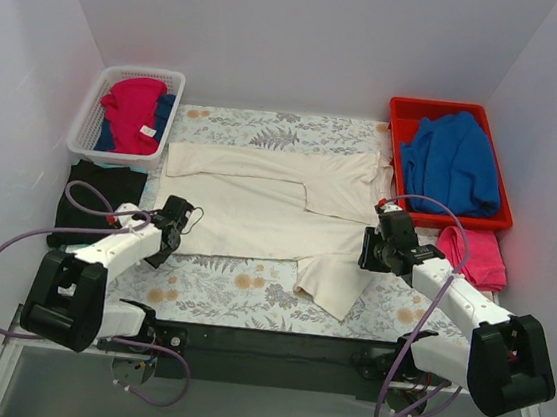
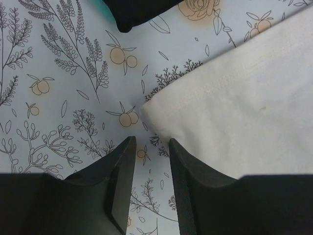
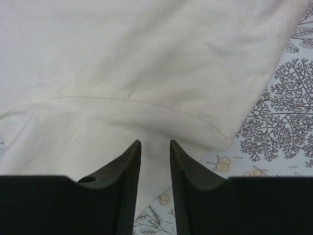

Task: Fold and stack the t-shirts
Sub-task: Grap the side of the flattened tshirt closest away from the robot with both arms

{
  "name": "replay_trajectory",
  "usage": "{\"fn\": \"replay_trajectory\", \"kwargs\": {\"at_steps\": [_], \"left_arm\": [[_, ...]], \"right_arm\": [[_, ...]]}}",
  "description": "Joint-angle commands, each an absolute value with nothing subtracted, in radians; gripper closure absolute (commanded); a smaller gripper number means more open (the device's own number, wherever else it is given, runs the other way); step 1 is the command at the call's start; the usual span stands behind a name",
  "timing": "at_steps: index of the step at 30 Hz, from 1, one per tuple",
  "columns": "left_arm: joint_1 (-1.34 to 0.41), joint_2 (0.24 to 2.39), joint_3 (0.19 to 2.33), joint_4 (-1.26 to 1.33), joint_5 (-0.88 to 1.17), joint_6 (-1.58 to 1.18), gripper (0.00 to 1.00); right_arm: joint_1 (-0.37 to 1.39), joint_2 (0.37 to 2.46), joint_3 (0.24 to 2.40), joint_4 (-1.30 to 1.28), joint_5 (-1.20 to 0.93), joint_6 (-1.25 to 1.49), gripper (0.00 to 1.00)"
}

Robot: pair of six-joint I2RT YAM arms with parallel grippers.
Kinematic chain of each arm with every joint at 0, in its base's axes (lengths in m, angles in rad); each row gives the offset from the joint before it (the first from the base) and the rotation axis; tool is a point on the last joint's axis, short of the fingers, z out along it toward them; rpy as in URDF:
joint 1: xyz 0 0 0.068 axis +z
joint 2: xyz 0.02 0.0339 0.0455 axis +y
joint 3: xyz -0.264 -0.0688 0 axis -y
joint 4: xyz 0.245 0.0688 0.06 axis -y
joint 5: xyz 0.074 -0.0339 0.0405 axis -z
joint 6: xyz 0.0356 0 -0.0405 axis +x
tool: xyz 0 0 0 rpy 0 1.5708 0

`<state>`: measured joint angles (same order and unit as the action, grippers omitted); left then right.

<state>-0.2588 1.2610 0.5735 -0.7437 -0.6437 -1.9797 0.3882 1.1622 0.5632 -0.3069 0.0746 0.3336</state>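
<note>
Reading both sets of jaws part open, nothing gripped: left gripper (image 2: 149,142) over the tablecloth (image 2: 58,98) just short of the cream t-shirt (image 2: 244,107) corner, right gripper (image 3: 155,143) above that shirt's right end. Seeing it spread flat mid-table, with the black t-shirt (image 1: 93,198) at left, just before the white basket (image 1: 90,117).

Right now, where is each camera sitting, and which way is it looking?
Top external: above and behind the arms, looking down on the floral tablecloth and cream-white shirt; the left arm and right arm show.
Left wrist: on the left arm, looking down past the left tool at the shirt's corner on the tablecloth.
Right wrist: on the right arm, looking down past the right tool at the shirt.
Shared: all three see the cream-white shirt.
</note>
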Motion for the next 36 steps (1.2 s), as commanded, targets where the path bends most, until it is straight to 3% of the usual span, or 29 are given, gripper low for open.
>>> {"fn": "replay_trajectory", "kwargs": {"at_steps": [1, 14, 31, 35, 36], "left_arm": [[-0.262, 1.298, 0.587, -0.73, -0.672, -2.077, 0.67], [-0.262, 1.12, 0.581, -0.744, -0.68, -2.039, 0.67], [-0.253, 1.329, 0.561, -0.628, -0.605, -2.065, 0.66], [-0.25, 1.289, 0.554, -0.637, -0.61, -2.062, 0.8], [-0.25, 1.281, 0.551, -0.641, -0.611, -2.063, 0.96]], "right_arm": [[0.391, 1.158, 0.561, -0.282, 0.069, 0.324, 0.64], [0.393, 1.187, 0.574, -0.282, 0.084, 0.327, 0.64], [0.393, 1.177, 0.574, -0.305, 0.095, 0.322, 0.64], [0.393, 1.17, 0.572, -0.307, 0.098, 0.324, 0.64], [0.391, 1.167, 0.571, -0.307, 0.1, 0.325, 0.64]]}}
